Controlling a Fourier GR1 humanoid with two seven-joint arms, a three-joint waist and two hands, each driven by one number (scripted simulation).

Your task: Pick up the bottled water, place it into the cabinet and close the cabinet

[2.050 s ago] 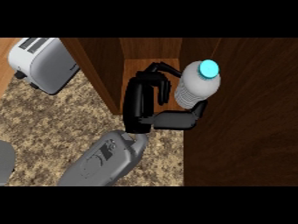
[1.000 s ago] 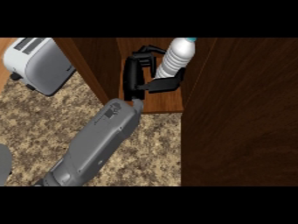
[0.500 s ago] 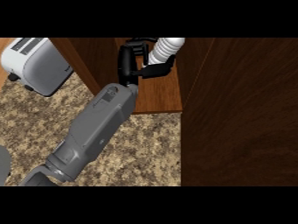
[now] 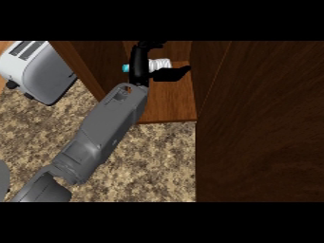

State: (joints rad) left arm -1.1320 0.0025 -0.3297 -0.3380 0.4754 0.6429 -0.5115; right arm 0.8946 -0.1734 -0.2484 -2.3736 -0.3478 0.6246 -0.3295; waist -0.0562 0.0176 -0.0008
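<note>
Outstretched right forearm (image 4: 105,132); right hand (image 4: 140,66) open, empty.

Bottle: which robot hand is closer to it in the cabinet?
Right: the right robot hand is open beside the bottle inside the cabinet; the left robot hand is out of view.

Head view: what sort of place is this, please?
Probably a kitchen: a white toaster stands on a speckled stone counter, beside an open wooden cabinet with bottled water lying inside it.

Right hand (image 4: 142,60): black, slim fingers plus thumb. Forearm (image 4: 105,128) behind the hand: grey smooth boxy shell (small round hole near the wrist, darker seams farther back).
</note>
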